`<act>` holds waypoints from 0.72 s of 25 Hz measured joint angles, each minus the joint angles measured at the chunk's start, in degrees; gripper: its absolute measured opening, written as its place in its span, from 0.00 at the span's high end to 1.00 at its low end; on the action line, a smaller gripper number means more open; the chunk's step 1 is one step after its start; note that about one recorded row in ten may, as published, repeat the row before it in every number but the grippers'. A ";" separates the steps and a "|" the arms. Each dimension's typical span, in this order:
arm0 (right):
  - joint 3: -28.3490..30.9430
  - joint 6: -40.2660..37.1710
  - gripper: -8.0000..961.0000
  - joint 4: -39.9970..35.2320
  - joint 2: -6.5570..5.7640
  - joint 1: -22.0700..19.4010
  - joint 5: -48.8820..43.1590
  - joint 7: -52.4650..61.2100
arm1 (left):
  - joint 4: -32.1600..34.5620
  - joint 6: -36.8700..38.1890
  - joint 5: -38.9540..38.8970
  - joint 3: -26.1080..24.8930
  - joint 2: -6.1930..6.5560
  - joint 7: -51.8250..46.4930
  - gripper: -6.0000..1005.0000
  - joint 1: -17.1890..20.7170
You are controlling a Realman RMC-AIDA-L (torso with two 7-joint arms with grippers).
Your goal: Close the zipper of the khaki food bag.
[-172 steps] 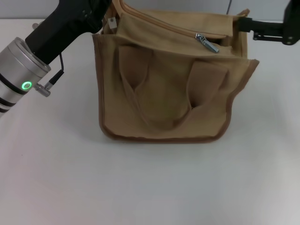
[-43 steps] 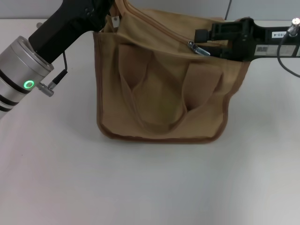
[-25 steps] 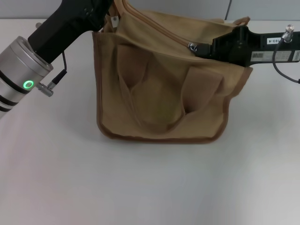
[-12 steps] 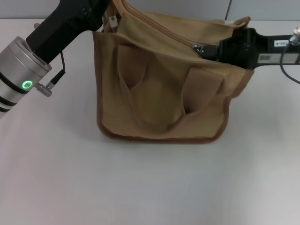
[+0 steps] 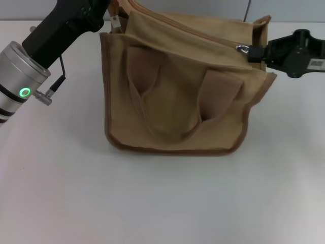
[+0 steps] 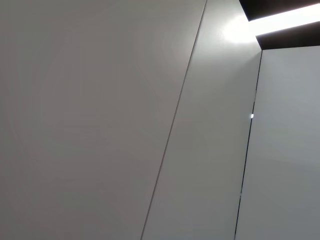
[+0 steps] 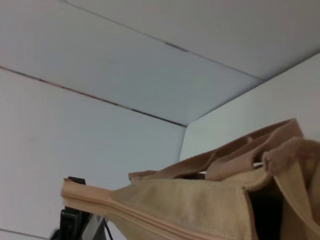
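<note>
Bag (image 5: 177,96) upright on white table (image 5: 152,203). Zipper (image 5: 203,34) across top panel, pull tab (image 5: 242,49) near right end. Right gripper (image 5: 254,53) pinched on tab, apparently. Left gripper at bag's upper left corner, state not discernible.

I work in what looks like a lab or test room: a plain white table (image 5: 162,203) lies below my grippers, and smooth pale wall panels (image 6: 100,120) with thin seams rise behind them, lit by a ceiling strip light (image 6: 280,17).
</note>
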 joint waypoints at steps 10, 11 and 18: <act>14.30 -6.63 0.94 -0.09 1.14 -5.08 3.41 -17.46 | 0.01 -1.78 -0.04 0.00 0.01 0.04 0.84 -0.02; 14.45 -6.86 0.94 -0.09 1.49 -5.90 4.42 -19.26 | 0.01 -1.88 -0.04 0.01 0.01 0.03 0.84 -0.02; 14.58 -6.65 0.77 -0.06 4.41 -12.76 11.61 -39.04 | -1.16 -3.82 -0.08 0.19 0.00 0.25 0.83 0.07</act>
